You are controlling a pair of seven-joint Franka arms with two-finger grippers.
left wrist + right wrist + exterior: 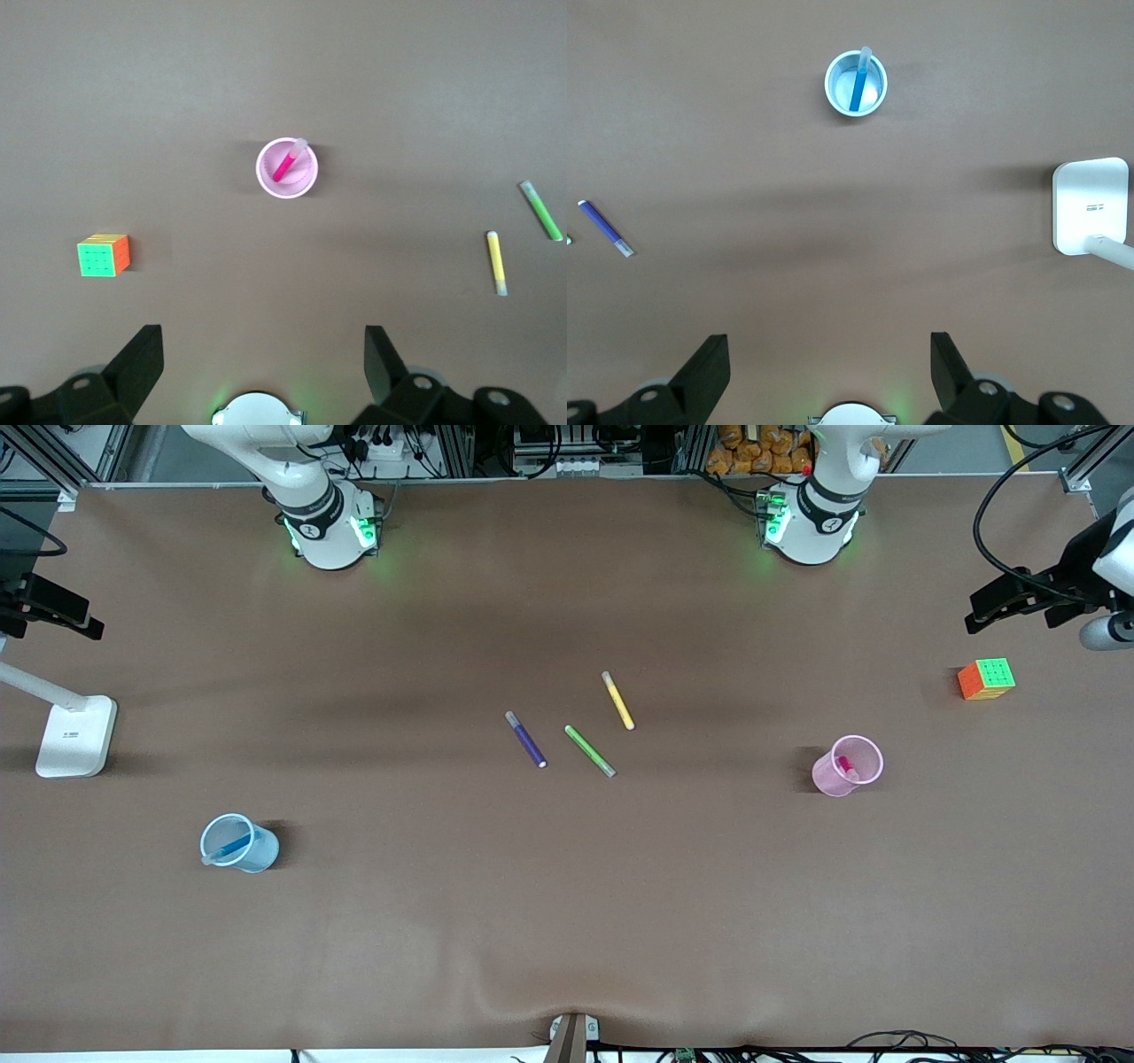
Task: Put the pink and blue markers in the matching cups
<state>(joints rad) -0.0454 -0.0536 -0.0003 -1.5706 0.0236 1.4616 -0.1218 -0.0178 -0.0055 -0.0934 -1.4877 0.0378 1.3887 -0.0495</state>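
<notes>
Lying mid-table: purple marker (525, 739), green marker (590, 751), yellow marker (617, 701).

Magenta-pink felt-tip marker (844, 765) standing in pale pink translucent plastic cup (848, 766), toward left arm's end. Bright blue felt-tip marker (232, 847) in light blue translucent cup (239, 843), toward right arm's end, nearer front camera. Purple marker (525, 739), green marker (590, 750), yellow marker (617, 701) mid-table between cups. Multicoloured puzzle cube (986, 678) farther from front camera than pink cup. White lamp base (77, 736) at right arm's end.
</notes>
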